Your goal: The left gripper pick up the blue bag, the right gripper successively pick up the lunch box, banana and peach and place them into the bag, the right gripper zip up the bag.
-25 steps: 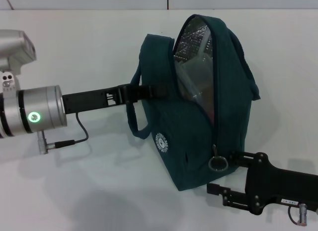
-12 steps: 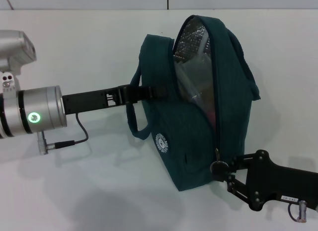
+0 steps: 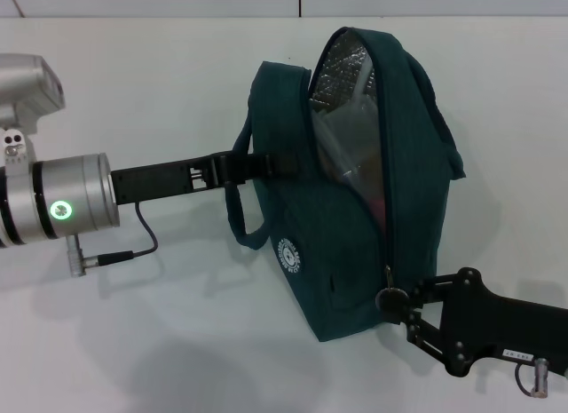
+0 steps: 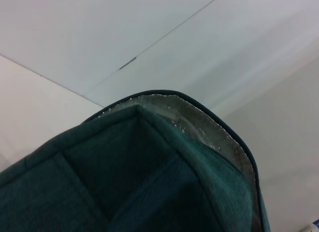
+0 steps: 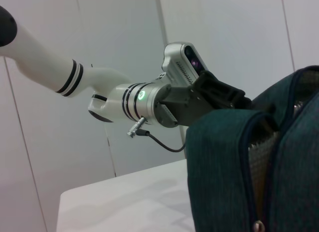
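A second ago the right pincer point(image 3: 397, 304) was sitting lower, spread apart beside the hanging ring pull point(image 3: 389, 297); now it is lying up against the bag's near corner with its fingers closing on that ring, and it has been there for the last half second. By my reading, the packing is done and the zipping is only just beginning, since the zipper is gaping open along the whole front edge.

The left pincer point(image 3: 263, 164) is pinching the blue bag point(image 3: 342, 244) at its side by a loop handle and keeping it upright on the white desk point(image 3: 177, 342), its bar running back to a silver cylinder glowing green.

The bag is a soft, matte teal fabric, tall and wedge-shaped, with a small round white logo low on its side. Crinkled silver foil is lining the inside, shining through the open slit; something clear and a hint of pink are showing within, too hidden to name. The ring pull is small, round metal
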`<state>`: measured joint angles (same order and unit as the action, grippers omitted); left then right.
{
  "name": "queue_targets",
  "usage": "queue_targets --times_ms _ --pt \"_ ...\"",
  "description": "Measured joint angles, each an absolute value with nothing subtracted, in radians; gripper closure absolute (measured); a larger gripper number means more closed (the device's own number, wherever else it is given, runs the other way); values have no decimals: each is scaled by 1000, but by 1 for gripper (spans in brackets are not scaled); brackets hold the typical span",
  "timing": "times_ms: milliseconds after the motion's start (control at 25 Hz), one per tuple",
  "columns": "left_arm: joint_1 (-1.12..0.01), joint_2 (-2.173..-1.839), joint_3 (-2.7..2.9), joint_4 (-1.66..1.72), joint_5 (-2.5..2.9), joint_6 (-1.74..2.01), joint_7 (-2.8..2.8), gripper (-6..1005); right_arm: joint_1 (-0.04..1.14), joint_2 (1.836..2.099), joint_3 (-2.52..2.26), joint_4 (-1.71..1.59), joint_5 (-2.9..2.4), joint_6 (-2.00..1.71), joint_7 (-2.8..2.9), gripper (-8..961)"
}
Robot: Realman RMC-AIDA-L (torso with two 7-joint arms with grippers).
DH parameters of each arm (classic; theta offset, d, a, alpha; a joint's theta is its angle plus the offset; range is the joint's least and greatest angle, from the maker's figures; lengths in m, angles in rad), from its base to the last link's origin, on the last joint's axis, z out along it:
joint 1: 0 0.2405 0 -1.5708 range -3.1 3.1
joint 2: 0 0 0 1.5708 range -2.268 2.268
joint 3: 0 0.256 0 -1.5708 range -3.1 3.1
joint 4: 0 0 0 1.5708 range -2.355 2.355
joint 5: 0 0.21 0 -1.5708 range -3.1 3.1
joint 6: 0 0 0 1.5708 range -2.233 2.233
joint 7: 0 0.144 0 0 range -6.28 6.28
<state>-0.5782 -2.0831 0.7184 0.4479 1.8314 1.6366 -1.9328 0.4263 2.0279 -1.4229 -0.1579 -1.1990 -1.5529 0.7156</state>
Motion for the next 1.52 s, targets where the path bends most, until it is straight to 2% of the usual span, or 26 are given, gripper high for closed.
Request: queue_targets --times_ms 360,480,680,1520 --pt "-578 -2083 718 448 1832 1637 -1933 955 416 2028 -1420 -158 -1185 -1554 716 818" --pt "-578 -2083 719 449 1832 1637 -1933 955 416 2028 -1420 -157 -1184 -1553 716 881" --pt "-578 -2083 719 449 1831 1637 -1933 954 415 2028 -1420 -157 -1184 -1552 716 932" --pt "-551 -2079 711 456 1797 1630 -1915 951 377 2018 -1416 -172 -1108 -1641 708 936"
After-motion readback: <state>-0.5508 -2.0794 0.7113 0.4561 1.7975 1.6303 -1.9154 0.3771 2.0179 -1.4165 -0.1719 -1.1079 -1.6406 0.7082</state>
